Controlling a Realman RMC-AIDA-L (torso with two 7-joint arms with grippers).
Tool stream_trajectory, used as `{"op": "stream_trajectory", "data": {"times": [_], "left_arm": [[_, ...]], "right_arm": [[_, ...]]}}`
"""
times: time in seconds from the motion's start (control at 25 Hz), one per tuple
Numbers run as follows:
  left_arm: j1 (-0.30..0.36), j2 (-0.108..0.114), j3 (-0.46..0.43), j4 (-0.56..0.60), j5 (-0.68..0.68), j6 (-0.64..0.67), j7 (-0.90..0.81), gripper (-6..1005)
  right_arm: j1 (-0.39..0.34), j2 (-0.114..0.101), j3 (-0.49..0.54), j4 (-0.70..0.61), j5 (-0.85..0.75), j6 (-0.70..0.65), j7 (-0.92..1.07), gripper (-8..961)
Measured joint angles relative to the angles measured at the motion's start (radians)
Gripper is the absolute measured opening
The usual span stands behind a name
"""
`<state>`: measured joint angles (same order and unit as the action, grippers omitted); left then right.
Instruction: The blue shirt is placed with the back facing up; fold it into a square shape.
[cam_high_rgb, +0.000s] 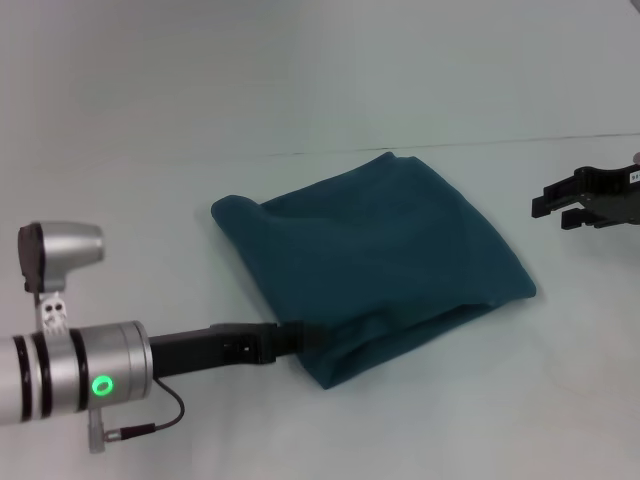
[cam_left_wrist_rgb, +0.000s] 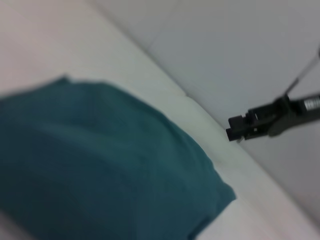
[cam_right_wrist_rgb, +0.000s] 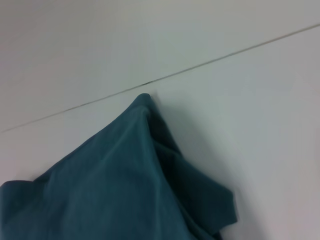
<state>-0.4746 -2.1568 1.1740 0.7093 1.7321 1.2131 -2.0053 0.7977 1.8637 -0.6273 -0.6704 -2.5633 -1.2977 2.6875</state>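
The blue shirt (cam_high_rgb: 370, 260) lies folded into a rough four-sided shape in the middle of the white table. Its layered open edge faces the near side. My left gripper (cam_high_rgb: 292, 340) reaches in from the near left and hovers above the shirt's near-left edge. The left wrist view shows the blue shirt (cam_left_wrist_rgb: 100, 165) filling the lower left of the frame close by. My right gripper (cam_high_rgb: 553, 213) hovers open off the shirt's right side, apart from the cloth, and it also shows farther off as the right gripper (cam_left_wrist_rgb: 239, 128). In the right wrist view a pointed corner of the blue shirt (cam_right_wrist_rgb: 125, 185) lies flat.
A thin seam (cam_high_rgb: 500, 142) crosses the table behind the shirt; the same seam (cam_right_wrist_rgb: 200, 65) passes just beyond the shirt's far corner. A thin cable (cam_high_rgb: 165, 415) hangs from the left arm.
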Motion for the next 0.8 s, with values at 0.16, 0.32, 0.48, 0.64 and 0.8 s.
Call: {"op": "stream_trajectory", "data": {"times": [0.16, 0.32, 0.48, 0.64, 0.8], "left_arm": [[-0.032, 0.017, -0.031, -0.002, 0.057, 0.055, -0.347, 319], [-0.066, 0.027, -0.053, -0.062, 0.076, 0.071, -0.574, 386], [-0.099, 0.032, -0.118, -0.139, 0.071, 0.097, -0.624, 374], [-0.124, 0.038, -0.144, -0.219, 0.071, 0.103, -0.677, 376], [-0.131, 0.024, -0.143, -0.247, 0.076, 0.081, -0.687, 378]], "right_arm": [[0.001, 0.0, -0.003, 0.0, 0.0, 0.0, 0.0, 522], [0.007, 0.001, -0.003, 0.0, 0.0, 0.0, -0.005, 522], [0.015, 0.005, -0.003, 0.0, 0.0, -0.002, -0.012, 522], [0.019, 0.008, -0.003, 0.0, 0.0, -0.002, -0.021, 522], [0.023, 0.013, -0.004, 0.0, 0.0, 0.004, -0.038, 522]]}}
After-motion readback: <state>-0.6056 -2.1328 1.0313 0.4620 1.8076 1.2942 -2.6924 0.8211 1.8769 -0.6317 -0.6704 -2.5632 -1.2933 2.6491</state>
